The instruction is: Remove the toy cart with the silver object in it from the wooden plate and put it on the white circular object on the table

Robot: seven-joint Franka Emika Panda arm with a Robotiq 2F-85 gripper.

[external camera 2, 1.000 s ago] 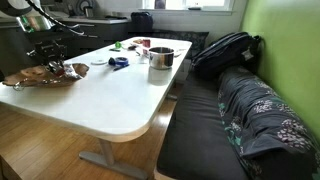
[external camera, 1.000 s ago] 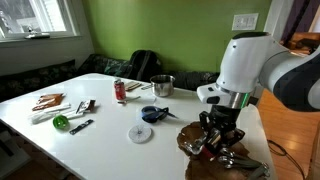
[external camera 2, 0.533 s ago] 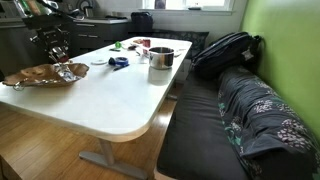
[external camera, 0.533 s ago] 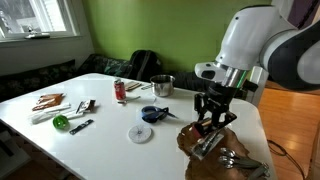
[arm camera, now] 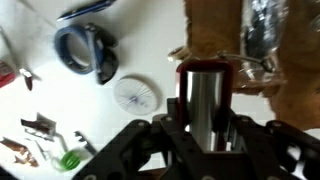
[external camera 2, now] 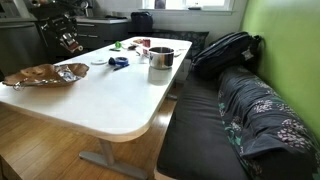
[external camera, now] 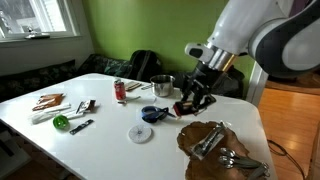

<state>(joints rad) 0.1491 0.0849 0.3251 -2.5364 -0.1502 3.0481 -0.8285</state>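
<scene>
My gripper (external camera: 194, 100) is shut on the toy cart (external camera: 192, 103), a small dark frame with red edges, and holds it in the air above the table, between the wooden plate (external camera: 200, 150) and the white circular object (external camera: 140, 133). In the wrist view the cart (arm camera: 205, 70) sits between my fingers (arm camera: 205, 125) with the silver object (arm camera: 204, 95) upright inside it. The white circular object (arm camera: 134, 95) lies to the left below it, the wooden plate (arm camera: 290, 85) to the right. The gripper and cart also show in an exterior view (external camera 2: 68, 40), with the plate (external camera 2: 25, 75) off to one side.
Loose silver utensils (external camera: 215, 145) lie on the wooden plate. A blue round object (external camera: 153, 114), a steel pot (external camera: 161, 86), a red can (external camera: 120, 91), a green object (external camera: 61, 122) and small tools (external camera: 85, 106) stand on the white table (external camera: 90, 140). A bench with a backpack (external camera 2: 225, 50) runs alongside.
My gripper has risen from the wooden plate with the toy cart in it and moved away from the plate toward the middle of the table.
</scene>
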